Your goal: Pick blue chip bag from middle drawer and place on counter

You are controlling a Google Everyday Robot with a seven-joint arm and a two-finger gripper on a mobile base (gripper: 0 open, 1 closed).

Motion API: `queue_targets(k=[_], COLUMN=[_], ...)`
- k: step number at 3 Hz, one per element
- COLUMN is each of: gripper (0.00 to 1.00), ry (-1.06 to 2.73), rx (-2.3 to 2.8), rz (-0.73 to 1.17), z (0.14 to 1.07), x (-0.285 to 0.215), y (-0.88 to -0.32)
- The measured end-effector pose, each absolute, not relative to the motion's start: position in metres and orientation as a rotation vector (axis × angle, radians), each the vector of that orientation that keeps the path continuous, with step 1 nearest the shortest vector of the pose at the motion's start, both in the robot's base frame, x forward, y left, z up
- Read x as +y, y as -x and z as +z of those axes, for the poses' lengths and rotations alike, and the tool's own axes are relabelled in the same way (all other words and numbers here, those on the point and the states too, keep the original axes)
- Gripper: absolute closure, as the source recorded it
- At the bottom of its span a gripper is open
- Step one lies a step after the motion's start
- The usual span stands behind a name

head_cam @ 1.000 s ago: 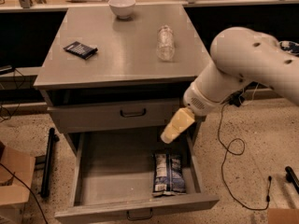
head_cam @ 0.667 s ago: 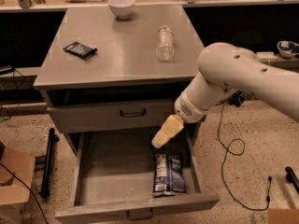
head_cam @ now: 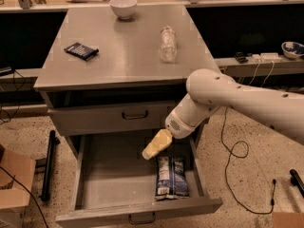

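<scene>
While hand (head_cam: 151, 151) hovers over middle drawer (head_cam: 109, 177), grip unreadable: reach step; next, descend 5 o'clock onto blue chip bag (head_cam: 171, 176).

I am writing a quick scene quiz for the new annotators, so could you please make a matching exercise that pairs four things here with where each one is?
Things:
1. blue chip bag
2. clear bottle
3. black snack bar
4. gripper

Places:
A. flat on the left part of the counter
B. held in the air over the open middle drawer
C. lying on the right side of the middle drawer's floor
D. lying on its side on the right part of the counter

Pairs: 1-C, 2-D, 3-A, 4-B
</scene>
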State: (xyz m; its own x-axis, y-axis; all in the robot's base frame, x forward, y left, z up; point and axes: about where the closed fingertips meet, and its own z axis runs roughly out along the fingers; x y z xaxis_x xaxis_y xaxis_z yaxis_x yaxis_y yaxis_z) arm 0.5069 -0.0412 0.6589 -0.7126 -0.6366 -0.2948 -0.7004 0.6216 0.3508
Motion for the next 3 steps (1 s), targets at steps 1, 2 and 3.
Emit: queue_targets(k=[1,2,3], gripper=[0.0,0.0,0.0], ry=[1.118,1.08,0.986], rx=[2.702,2.751,2.858], rz=[0.681,0.726,0.793], z=[0.656,0.634,0.579], x=[-0.041,-0.04,-0.04], y=[-0.507,-0.51,-0.516])
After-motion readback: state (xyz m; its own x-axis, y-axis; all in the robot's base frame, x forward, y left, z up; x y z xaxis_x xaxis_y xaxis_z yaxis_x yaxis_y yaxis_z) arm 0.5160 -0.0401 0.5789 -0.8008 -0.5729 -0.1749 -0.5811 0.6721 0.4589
